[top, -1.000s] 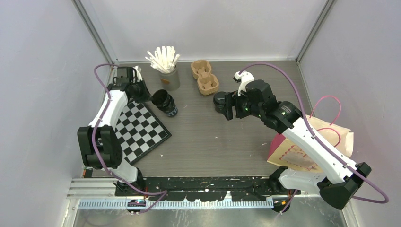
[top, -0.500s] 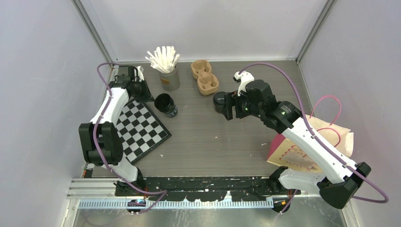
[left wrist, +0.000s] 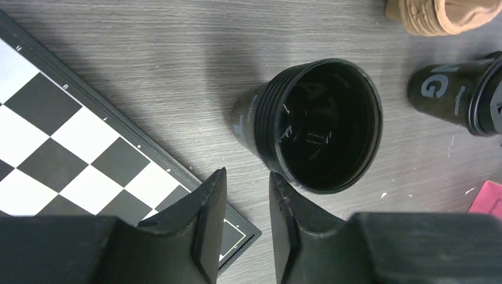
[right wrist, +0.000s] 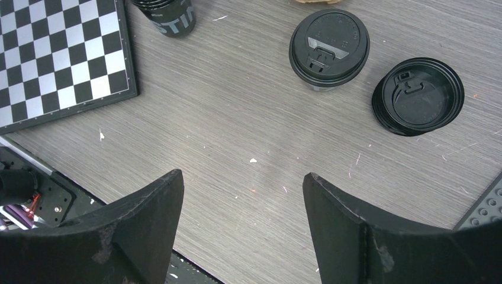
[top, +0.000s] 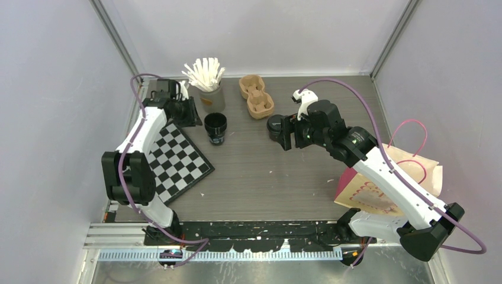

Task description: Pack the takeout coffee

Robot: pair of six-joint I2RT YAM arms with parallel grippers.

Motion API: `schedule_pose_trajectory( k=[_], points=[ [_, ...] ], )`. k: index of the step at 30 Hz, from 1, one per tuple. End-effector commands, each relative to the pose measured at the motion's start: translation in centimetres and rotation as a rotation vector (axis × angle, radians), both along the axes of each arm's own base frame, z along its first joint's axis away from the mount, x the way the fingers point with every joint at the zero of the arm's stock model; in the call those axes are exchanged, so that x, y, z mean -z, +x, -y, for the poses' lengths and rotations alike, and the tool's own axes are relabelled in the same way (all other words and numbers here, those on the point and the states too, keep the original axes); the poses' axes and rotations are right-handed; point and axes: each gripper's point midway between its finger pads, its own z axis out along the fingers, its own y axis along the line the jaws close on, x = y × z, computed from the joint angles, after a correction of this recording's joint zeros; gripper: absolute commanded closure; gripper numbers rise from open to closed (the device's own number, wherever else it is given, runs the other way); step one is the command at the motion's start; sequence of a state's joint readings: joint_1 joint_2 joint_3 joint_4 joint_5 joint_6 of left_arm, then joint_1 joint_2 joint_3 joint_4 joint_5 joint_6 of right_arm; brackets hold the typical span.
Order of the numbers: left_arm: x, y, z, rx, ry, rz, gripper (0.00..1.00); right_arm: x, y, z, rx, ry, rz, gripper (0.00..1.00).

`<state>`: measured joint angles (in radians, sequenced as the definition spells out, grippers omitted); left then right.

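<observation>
An open black paper cup [top: 216, 128] with pale lettering stands upright on the table beside the chessboard's far corner. In the left wrist view its mouth [left wrist: 324, 125] faces the camera. My left gripper [left wrist: 247, 174] is just left of it, jaws a narrow gap apart with nothing between them; one fingertip [left wrist: 278, 183] is close to the cup's rim. From above, the left gripper [top: 194, 112] sits left of the cup. A lidded cup [right wrist: 329, 47] and a loose black lid [right wrist: 418, 96] lie ahead of my right gripper [right wrist: 243, 183], which is open and holds nothing.
A chessboard [top: 171, 160] lies at the left. A grey cup of white sticks [top: 211, 94] and a brown pulp carrier [top: 256, 96] stand at the back. A pink paper bag [top: 385, 183] lies at the right, under the right arm.
The open cup went from tilted in the left gripper to standing upright and free. The left gripper has parted its jaws and shifted right. The right arm has not moved.
</observation>
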<state>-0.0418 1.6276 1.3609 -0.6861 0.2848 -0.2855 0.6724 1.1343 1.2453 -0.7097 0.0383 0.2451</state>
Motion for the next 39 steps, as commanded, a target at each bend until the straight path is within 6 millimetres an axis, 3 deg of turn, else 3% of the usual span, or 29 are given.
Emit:
schedule_pose_trajectory(
  k=[1, 11, 18, 29, 39],
  points=[
    [-1.6, 0.6, 1.7, 0.082, -0.017, 0.059, 0.63, -1.2, 0.2, -0.5, -0.018, 0.033, 0.046, 0.22],
    [-0.1, 0.9, 2.7, 0.101, 0.007, 0.025, 0.59, -1.3, 0.1, -0.4, -0.018, 0.037, 0.049, 0.22],
    [-0.4, 1.0, 2.9, 0.113, 0.010, 0.032, 0.73, -1.1, 0.2, -0.6, -0.019, 0.034, 0.045, 0.22],
    [-0.8, 0.8, 2.5, 0.106, 0.040, 0.034, 0.73, -0.9, 0.2, -0.6, -0.019, 0.034, 0.044, 0.22],
    [-0.8, 0.8, 2.7, 0.116, 0.049, 0.032, 0.86, -1.0, 0.2, -0.5, -0.018, 0.034, 0.045, 0.22]
  ],
)
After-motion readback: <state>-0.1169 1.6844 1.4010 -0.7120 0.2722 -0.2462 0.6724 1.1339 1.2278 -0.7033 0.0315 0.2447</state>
